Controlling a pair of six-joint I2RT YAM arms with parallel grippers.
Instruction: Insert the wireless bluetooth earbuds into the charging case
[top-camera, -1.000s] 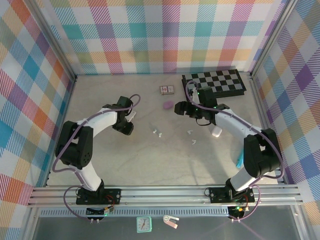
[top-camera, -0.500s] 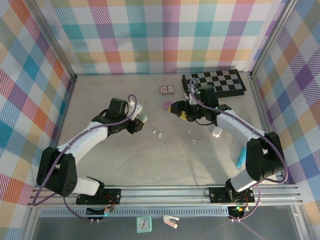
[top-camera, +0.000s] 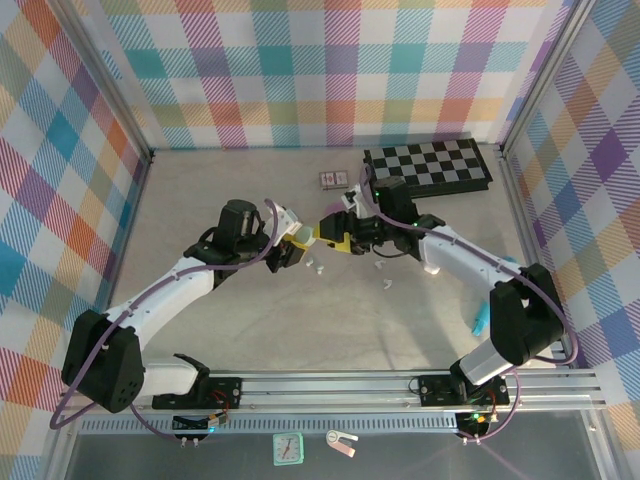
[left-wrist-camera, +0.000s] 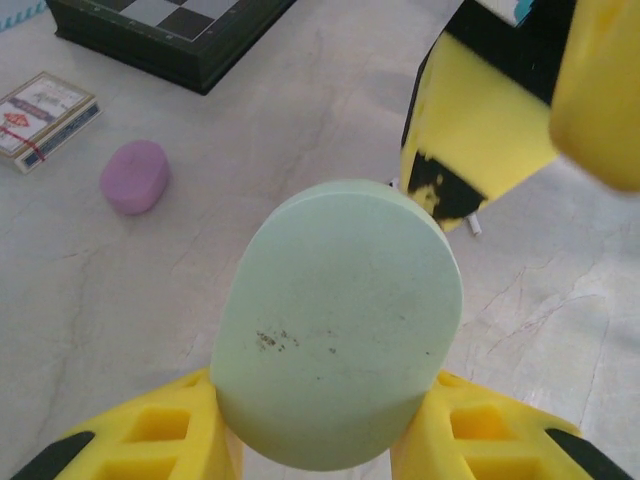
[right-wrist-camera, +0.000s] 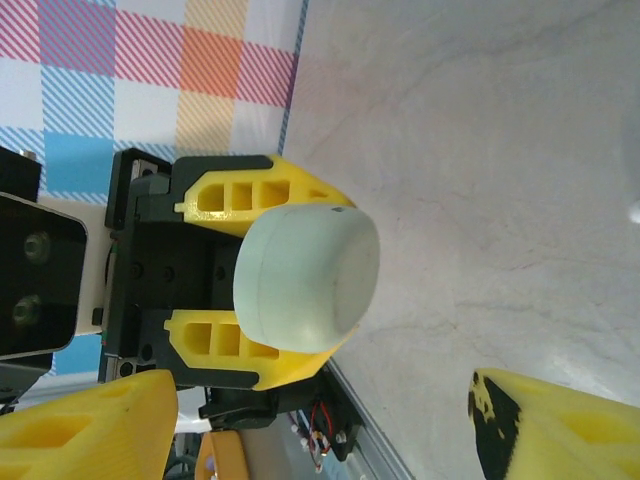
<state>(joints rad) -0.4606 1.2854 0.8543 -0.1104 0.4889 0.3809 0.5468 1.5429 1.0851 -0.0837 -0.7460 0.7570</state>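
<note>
Both arms have swung inward since the earlier frames. The left gripper (top-camera: 294, 243) has travelled from the left of the table to the middle of the top view. The right gripper (top-camera: 331, 232) has come leftward from the right of the purple case to face it, and the two now sit almost tip to tip.

The earbuds (top-camera: 318, 267) lie loose on the table (top-camera: 250, 320) just below and right of that meeting point. A white pair sits close together and two more lie further right. All are too small to show their shape or which way they lie. In the left wrist view a white sliver (left-wrist-camera: 475, 228) peeks from under a right finger, too hidden to identify.

The charging case (left-wrist-camera: 340, 330), pale green, is clamped at its lower end between the left gripper's yellow fingers (left-wrist-camera: 150, 440). Its seam cannot be made out, and it blocks the centre of that view. The right gripper's fingers (right-wrist-camera: 95, 425) stand apart with nothing between them, cut off at the bottom of the right wrist view, and the case is just ahead of them.

The purple case (left-wrist-camera: 134, 176) lies in the left wrist view's upper left, near the card deck (left-wrist-camera: 45, 118). The chessboard (left-wrist-camera: 170, 30) is cut off by the top edge. From above, the right arm covers the purple case. A teal stick (top-camera: 480, 320) is half hidden behind that arm's lower link.
</note>
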